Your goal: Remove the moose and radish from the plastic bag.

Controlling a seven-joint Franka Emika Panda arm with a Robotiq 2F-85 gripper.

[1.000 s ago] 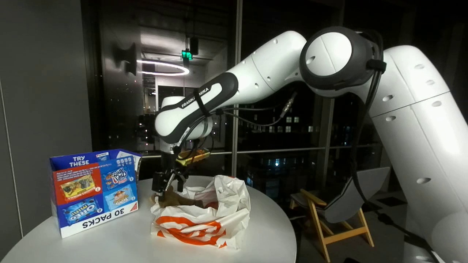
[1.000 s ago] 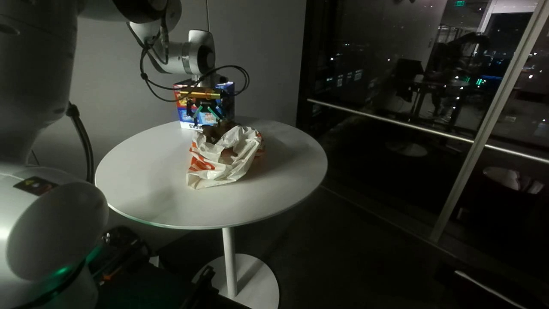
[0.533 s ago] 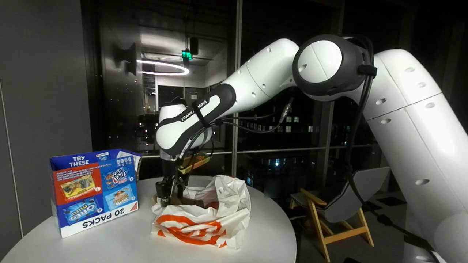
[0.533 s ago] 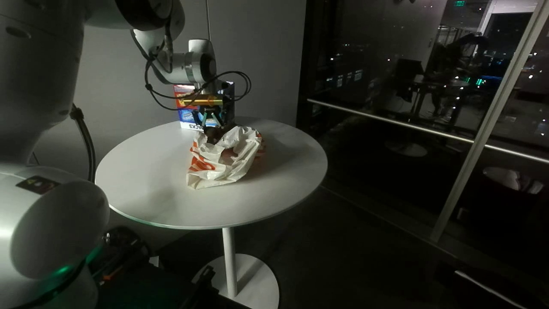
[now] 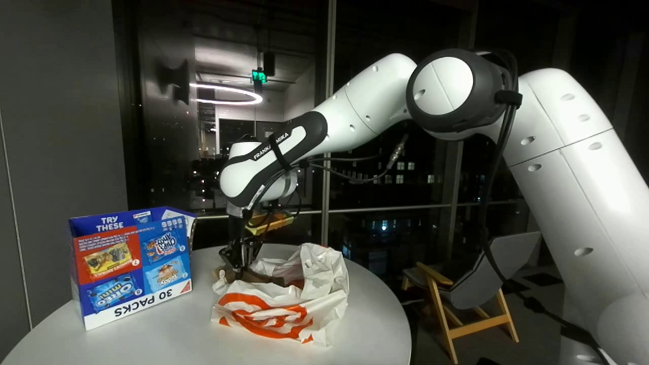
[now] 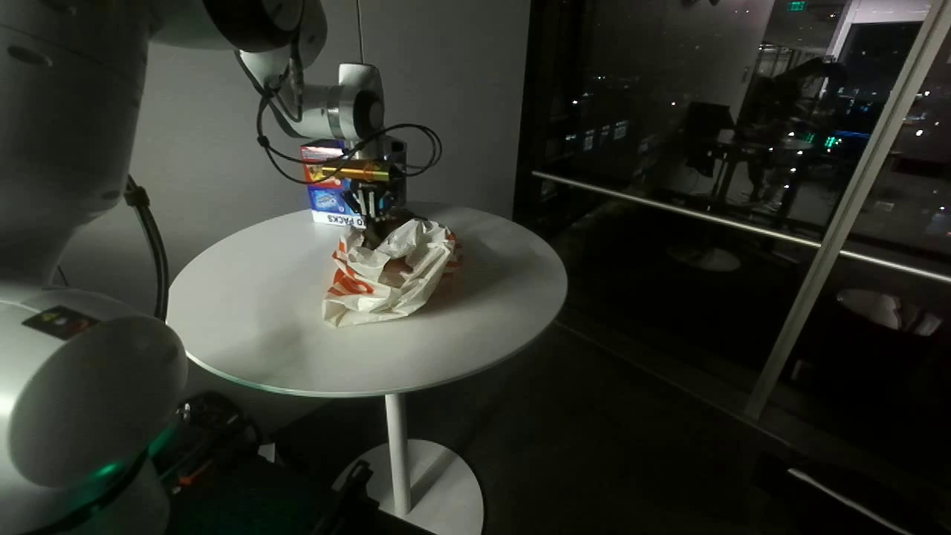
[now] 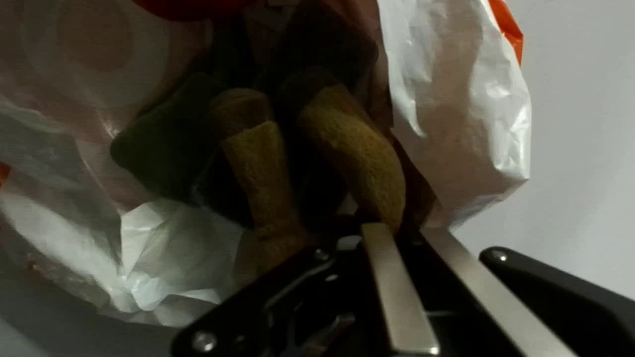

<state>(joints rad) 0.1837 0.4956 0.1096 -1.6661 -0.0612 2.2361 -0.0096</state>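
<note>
The arm (image 5: 365, 104) reaches out with its jaws low; its side reads FRANKA EMIKA, partly covered. Under the jaws spreads the table (image 6: 483, 327). In an exterior view the box (image 5: 133, 268) stands apart to the jaws' left: TRY THESE reads upright on the flap, 30 PACKS upside down; CHIPS AHOY and OREO mini are legible too. The bag (image 5: 268, 315) lies open beneath the jaws and to their right there; its orange print gives no word. The moose (image 5: 266, 278) is in the bag's mouth, by the edge, right at the jaws' tips, its long axis running from beneath them towards the bag's middle. The jaws are closed and seem to pinch it, though their tips are hidden. The lift likely turns on that line: the limbs point into the bag, so the thin rim may snag and rise. What is probably the radish (image 7: 196, 6) lies beyond the moose from the jaws, a red curve at the wrist view's upper edge.
</note>
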